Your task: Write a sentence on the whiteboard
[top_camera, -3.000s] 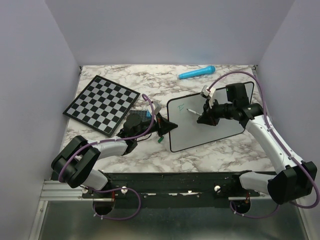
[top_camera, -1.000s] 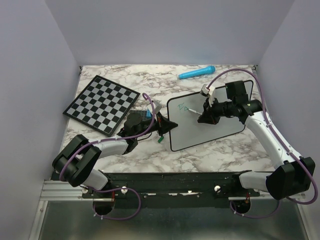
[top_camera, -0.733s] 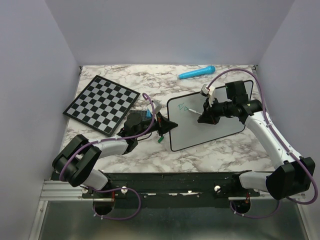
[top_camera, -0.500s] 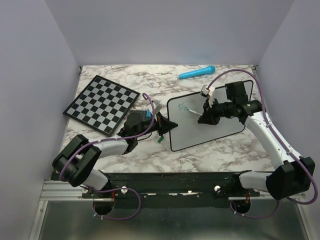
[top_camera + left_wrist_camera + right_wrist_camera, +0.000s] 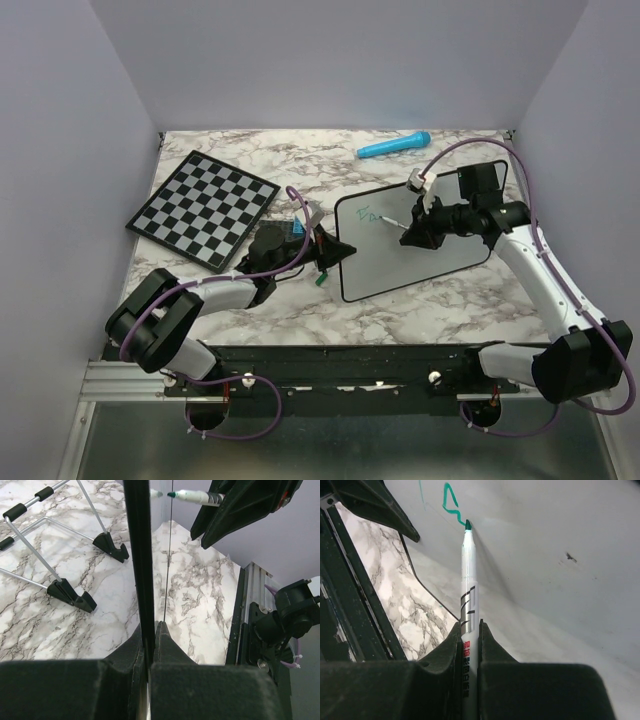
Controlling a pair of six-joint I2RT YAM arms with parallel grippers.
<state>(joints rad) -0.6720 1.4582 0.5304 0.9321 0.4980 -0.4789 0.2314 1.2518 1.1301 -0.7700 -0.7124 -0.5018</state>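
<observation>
The whiteboard [image 5: 410, 270] stands propped on the marble table, right of centre. My left gripper [image 5: 328, 252] is shut on its left edge, and the black frame [image 5: 138, 555] runs up between the fingers of the left gripper [image 5: 150, 628]. My right gripper [image 5: 414, 232] is shut on a white marker [image 5: 393, 223] with a teal tip. In the right wrist view the marker [image 5: 469, 580] sits in the right gripper [image 5: 469, 628], and its tip touches the whiteboard [image 5: 560, 545] at the end of the sentence's teal strokes [image 5: 451, 502]. These strokes [image 5: 370, 216] lie near the board's upper left corner.
A black-and-white chessboard [image 5: 203, 209] lies at the back left. A blue tube-shaped object [image 5: 394, 146] lies near the back wall. A small green piece [image 5: 318, 280] sits on the table under the left gripper. The board's wire stand with black feet [image 5: 70, 592] rests behind it.
The right gripper has shifted slightly to the right with the marker, and the teal strokes have grown longer. The left arm and the whiteboard have not moved.
</observation>
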